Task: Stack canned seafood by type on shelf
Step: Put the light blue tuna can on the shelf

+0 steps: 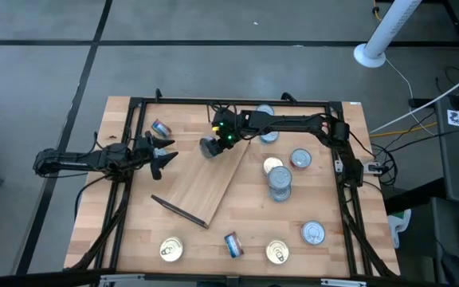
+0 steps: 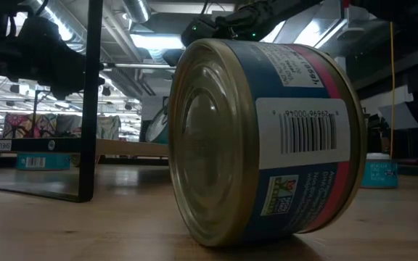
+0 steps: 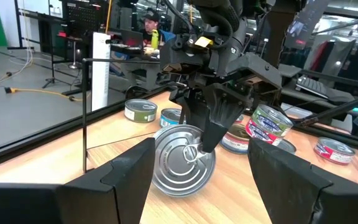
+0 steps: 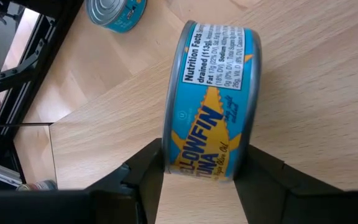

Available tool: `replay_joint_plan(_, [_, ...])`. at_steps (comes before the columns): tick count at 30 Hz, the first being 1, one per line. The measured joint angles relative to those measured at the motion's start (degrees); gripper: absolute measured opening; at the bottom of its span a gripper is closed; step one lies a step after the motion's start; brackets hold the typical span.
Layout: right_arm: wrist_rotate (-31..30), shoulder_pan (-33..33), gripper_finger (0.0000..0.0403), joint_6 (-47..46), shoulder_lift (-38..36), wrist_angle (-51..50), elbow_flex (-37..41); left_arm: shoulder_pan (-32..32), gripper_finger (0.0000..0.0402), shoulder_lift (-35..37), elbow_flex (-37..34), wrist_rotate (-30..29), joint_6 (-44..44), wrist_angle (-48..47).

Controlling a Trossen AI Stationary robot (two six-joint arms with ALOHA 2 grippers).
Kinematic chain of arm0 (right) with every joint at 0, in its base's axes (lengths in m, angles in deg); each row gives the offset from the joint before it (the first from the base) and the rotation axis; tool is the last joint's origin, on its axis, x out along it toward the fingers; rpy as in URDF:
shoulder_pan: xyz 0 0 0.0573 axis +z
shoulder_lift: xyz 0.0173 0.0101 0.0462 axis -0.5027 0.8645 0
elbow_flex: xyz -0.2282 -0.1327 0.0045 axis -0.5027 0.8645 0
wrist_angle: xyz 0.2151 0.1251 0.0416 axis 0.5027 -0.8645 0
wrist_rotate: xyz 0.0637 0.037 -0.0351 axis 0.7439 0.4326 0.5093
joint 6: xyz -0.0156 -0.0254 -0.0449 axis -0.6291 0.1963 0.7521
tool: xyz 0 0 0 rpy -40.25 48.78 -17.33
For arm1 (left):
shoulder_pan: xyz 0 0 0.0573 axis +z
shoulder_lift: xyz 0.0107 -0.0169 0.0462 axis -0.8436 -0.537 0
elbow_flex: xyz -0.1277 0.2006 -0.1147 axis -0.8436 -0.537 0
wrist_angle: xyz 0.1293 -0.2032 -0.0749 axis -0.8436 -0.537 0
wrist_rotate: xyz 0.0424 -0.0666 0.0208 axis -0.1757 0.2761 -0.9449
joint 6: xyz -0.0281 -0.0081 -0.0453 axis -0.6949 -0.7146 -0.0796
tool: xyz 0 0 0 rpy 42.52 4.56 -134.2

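Note:
My right gripper [image 1: 212, 147] reaches in from the table's right and is shut on a tin [image 4: 213, 99] with a blue "Yellowfin" label and a silver pull-tab lid [image 3: 182, 165]. It holds the tin over the far left corner of the shelf [image 1: 205, 182], a light plywood board lying askew on the tabletop. My left gripper [image 1: 168, 158] is open, raised at the table's left, pointing at that tin from a short way off. Another tin [image 1: 160, 127] lies on its side just beyond the left gripper. My right gripper pinches the tin between its two fingers, one on each flat end; one finger [image 3: 211, 127] lies across the lid down to the pull tab. The fingers come from above, pointing down. The tin is held on edge, label wall [image 4: 207, 134] toward the wrist; whether its lower rim touches the board cannot be told.
Tins stand right of the board: a small stack [image 1: 280, 185], loose ones [image 1: 300, 159] [image 1: 267, 135], more near the front edge [image 1: 170, 249] [image 1: 277, 253] [image 1: 313, 233]. A blue-red tin [image 2: 267, 145] lies on its side at the front. Dark frame bars [image 1: 134, 108] edge the table.

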Motion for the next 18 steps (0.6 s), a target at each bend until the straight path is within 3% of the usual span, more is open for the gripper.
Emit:
replay_joint_plan(4, [0.00, 0.00, 0.0182, 0.00, 0.00, 0.00, 0.00, -0.01, 0.0253, 0.00, 0.00, 0.00, -0.02, 0.00])
replay_joint_plan(13, [-2.15, -0.02, 0.0246, 0.93, 0.01, -2.06, 0.02, -0.01, 0.0253, -0.01, 0.00, 0.00, -0.04, 0.00])
replay_joint_plan(18, [-3.01, -0.02, 0.0261, 1.30, 0.02, -5.00, 0.04, 0.01, 0.0253, -0.02, 0.00, 0.00, -0.08, 0.00])
